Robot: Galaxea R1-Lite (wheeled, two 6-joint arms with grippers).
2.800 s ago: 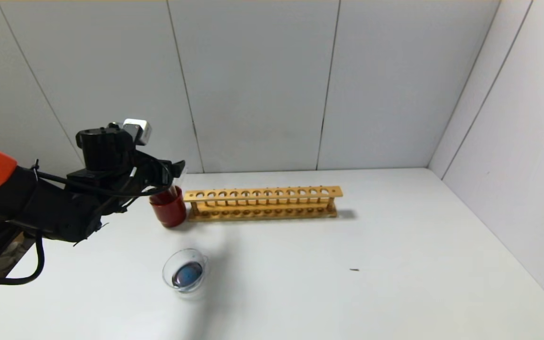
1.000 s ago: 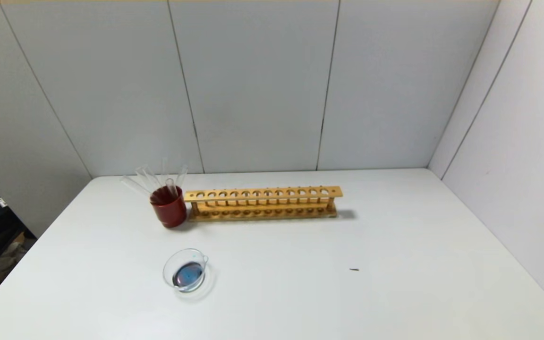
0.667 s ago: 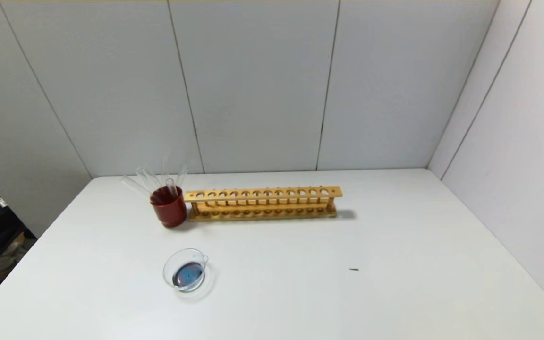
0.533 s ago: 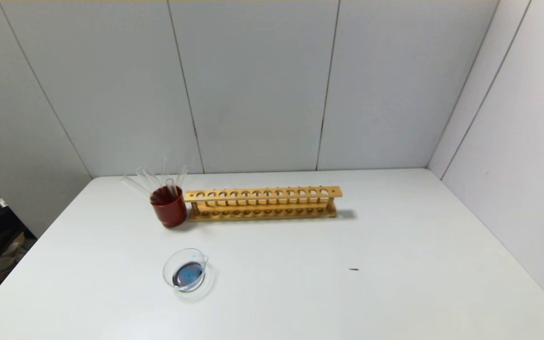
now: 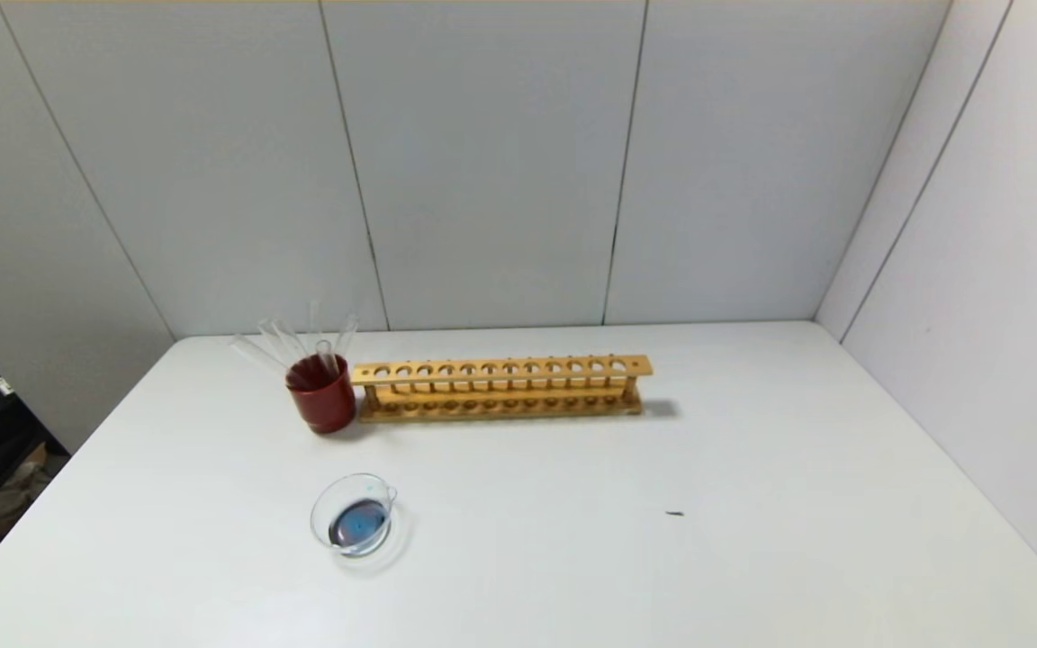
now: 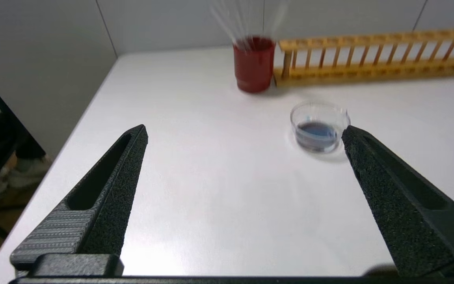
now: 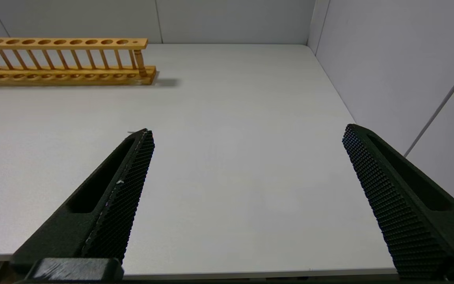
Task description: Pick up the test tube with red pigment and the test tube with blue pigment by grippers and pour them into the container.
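The glass container, holding bluish liquid, sits on the white table ahead of the empty left gripper, fingers spread wide like the right gripper, both near the table's front edge.

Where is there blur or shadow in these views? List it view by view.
Left wrist view: the clear tubes in the red cup smear into streaks, while the open left gripper is crisp. Head view: the wooden rack casts a small soft shadow at its right end; the container shows faint glints. Right wrist view: the open right gripper is sharp; the same rack shadow shows.
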